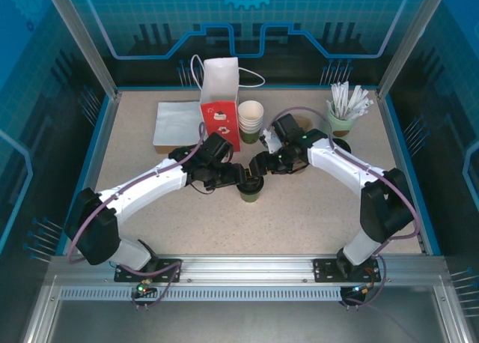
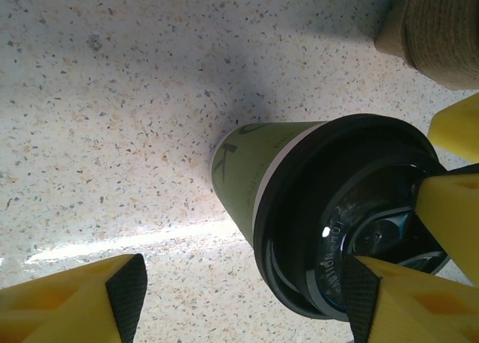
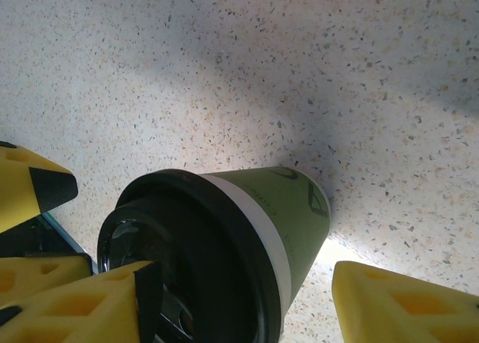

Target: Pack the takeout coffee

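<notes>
**Item: takeout coffee cup (image 1: 249, 191).** Olive-green paper cup with a white band under a black lid. It stands upright near the middle of the table, nearer than the paper bag and the cup stack and apart from both.

**Tool, left gripper (image 1: 238, 180).** It reaches the cup from the left at lid height. In the left wrist view one yellow finger (image 2: 75, 302) sits well off the cup wall with bare table between. The other finger (image 2: 419, 302) overlaps the lid rim, and whether it touches cannot be told. The jaws are parted and not closed on the cup.

**Tool, right gripper (image 1: 258, 167).** It reaches the cup from the right and far side, tip close to the left gripper's tip. In the right wrist view one finger (image 3: 82, 305) lies against the lid's edge. The other (image 3: 408, 305) stands clear of the cup wall across a visible gap. The jaws are spread and straddle the cup without clamping it.

**Surface: table (image 1: 314, 216).** Pale speckled stone-look top with a blue border, bare around the cup.

**Other stock, far half of the table.**
- White paper bag (image 1: 221, 96) with a red lower front and cord handles, upright, far centre.
- Stack of paper cups (image 1: 251, 120), just right of the bag.
- Folded white napkins (image 1: 176, 124), left of the bag.
- Pale-green pot of white wrapped sticks (image 1: 343, 117), far right.
- Brown woven item (image 2: 434, 36), near the cup; what it is cannot be told.

**Room.** Blue translucent walls on aluminium posts enclose the table. A metal rail (image 1: 247, 272) along the near edge carries both arm bases.
</notes>
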{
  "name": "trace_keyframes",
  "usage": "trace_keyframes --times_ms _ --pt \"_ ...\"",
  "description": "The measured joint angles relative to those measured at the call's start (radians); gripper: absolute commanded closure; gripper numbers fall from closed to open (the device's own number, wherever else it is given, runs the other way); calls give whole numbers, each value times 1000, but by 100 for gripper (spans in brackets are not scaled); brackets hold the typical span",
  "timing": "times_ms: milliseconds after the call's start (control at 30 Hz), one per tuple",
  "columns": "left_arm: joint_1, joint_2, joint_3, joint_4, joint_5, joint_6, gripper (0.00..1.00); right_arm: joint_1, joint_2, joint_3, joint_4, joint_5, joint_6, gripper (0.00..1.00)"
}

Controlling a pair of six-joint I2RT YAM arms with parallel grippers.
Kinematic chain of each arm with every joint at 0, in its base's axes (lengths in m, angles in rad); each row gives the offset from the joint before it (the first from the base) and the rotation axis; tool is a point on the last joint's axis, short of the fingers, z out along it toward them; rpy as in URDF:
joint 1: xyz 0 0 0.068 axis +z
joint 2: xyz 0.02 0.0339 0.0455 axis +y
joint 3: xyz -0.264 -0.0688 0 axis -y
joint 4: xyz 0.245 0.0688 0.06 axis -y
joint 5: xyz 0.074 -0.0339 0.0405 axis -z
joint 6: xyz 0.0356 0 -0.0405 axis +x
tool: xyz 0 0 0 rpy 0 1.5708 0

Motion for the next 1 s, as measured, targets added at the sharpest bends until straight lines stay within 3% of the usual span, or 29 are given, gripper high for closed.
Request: trace_keyframes --times_ms 500,1000 --pt "0 22 -9 15 9 -4 31 0 26 18 -4 -3 3 52" --pt "0 22 -25 37 26 -21 31 0 30 18 -17 -13 -13 54"
